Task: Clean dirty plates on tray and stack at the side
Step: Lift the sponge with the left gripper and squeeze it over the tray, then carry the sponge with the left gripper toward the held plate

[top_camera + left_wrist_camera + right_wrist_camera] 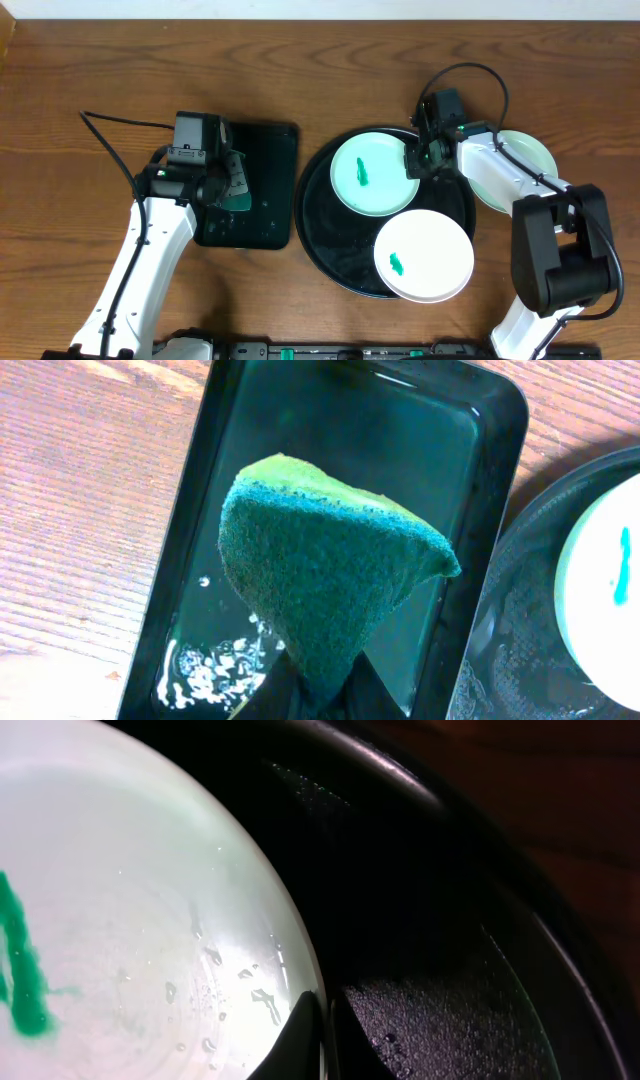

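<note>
Two plates sit dirty on the black tray (320, 230): a smeared mint plate (365, 175) in its far-left part, and a white plate (425, 255), also smeared green, overhanging its near-right rim. A third, the pale green plate (530, 150), lies on the bench (90, 60) just right of the black tray, partly behind the arm; you cannot tell whether it is clean. Your right jaws are clenched on the mint plate's right rim. Your left jaws grip a green sponge (320, 570) over the dark green tray (270, 140), left of the black tray. By my reading, scrubbing has barely begun and no stack exists.
</note>
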### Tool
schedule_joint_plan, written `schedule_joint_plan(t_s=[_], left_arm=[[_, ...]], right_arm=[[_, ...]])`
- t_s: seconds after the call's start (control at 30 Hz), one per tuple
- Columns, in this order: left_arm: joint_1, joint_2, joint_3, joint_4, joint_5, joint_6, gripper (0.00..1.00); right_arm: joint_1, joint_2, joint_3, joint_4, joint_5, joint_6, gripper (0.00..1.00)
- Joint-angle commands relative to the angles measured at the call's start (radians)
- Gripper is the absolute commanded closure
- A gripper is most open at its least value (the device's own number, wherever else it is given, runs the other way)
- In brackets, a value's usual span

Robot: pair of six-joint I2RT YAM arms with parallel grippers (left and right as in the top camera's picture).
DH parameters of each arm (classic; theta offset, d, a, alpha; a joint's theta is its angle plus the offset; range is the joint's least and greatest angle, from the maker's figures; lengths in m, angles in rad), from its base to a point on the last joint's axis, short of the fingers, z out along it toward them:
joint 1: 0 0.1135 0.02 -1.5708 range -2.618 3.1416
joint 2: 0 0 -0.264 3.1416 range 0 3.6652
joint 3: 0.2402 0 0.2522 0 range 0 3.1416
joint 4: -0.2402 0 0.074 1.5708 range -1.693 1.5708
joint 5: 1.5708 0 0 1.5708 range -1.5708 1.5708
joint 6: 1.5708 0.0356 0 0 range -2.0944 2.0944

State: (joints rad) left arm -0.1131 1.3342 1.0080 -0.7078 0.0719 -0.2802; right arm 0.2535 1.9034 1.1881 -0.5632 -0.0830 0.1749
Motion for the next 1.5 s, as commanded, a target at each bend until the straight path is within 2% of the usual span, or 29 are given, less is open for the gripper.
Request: schedule_joint_plan(t_s=[0.0,0.07,0.27,0.83,0.97,1.23,1.47], left_arm=[[0.000,0.005,-0.005,0.002,-0.012,0.010,0.93],[0.001,0.006,-0.012,0.006,-0.012,0.010,0.93],[0.000,0.011,-0.023,0.023,-0.012,0.010,0.93],[0.001,0.014,-0.008,0.061,-0.012,0.026,0.93],[0.001,0.054,0.108,-0.013,-0.013,0.050,0.93],[-0.002,0.323,0.546,-0.332,-0.042,0.071,0.93],[-0.024,0.439,0.568,-0.360,-0.043,0.070,0.93]], right_arm=[[-0.008,0.005,-0.006,-0.006,-0.005,0.075,0.99],[-0.008,0.005,-0.006,-0.009,-0.020,0.117,0.99],[-0.008,0.005,-0.006,-0.015,-0.114,0.118,0.99],[-0.008,0.005,-0.006,-0.016,-0.116,0.127,0.99],[-0.008,0.005,-0.006,-0.016,-0.117,0.127,0.99],[-0.008,0.005,-0.006,-0.016,-0.116,0.127,0.99],[-0.008,0.005,-0.006,-0.016,-0.117,0.127,0.99]])
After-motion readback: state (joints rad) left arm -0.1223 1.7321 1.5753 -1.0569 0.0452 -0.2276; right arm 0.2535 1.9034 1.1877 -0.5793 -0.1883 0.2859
